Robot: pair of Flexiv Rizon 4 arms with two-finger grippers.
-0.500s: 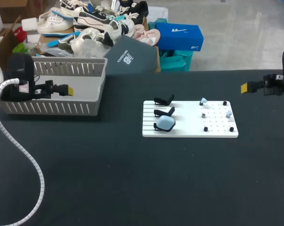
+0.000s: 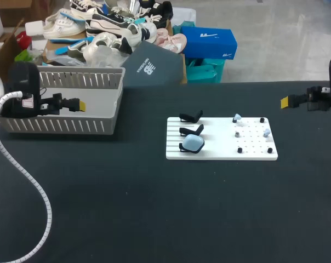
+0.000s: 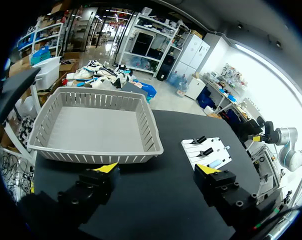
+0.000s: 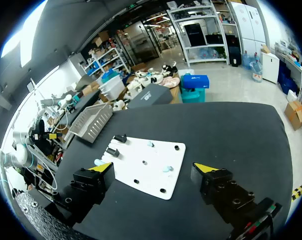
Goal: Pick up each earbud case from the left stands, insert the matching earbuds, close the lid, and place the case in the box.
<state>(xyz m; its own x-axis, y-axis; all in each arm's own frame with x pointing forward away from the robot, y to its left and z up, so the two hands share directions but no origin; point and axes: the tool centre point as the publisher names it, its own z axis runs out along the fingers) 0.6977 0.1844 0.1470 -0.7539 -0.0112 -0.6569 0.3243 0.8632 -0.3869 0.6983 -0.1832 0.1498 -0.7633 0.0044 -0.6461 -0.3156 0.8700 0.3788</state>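
On the front stand [image 2: 186, 147] at the white board's [image 2: 220, 154] left end sat the earbud case [image 2: 194, 143], the left gripper [image 3: 157, 170] gaping empty beyond that end by the grey basket [image 2: 61, 126], the right gripper [image 4: 154, 167] likewise past the opposite end.

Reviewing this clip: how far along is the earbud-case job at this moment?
Nothing looks done: the grey basket holds no case. Nothing is in hand either: left gripper and right gripper are open and empty. All is left: the blue case sits on its stand, and the earbuds lie on the white board.
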